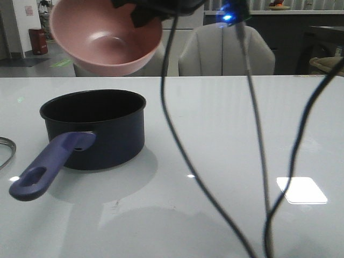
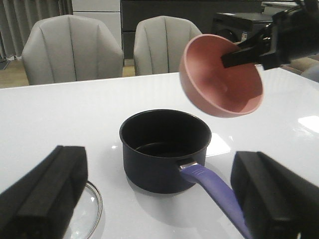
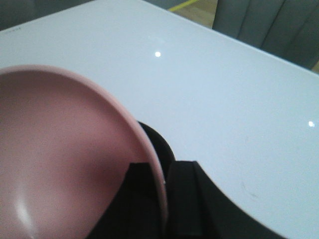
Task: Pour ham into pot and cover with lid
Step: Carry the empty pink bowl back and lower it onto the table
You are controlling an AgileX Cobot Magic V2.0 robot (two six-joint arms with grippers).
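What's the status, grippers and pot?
Right gripper shut on bowl rim, tilted above pot. Left gripper open, empty. Bowl looks empty; lid on table beside pot.

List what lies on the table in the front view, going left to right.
Lid rim at the left edge → pot handle → pot → dark hanging cables → bright light reflection. The pink bowl is left out: the right claw holds it in the air above the pot.
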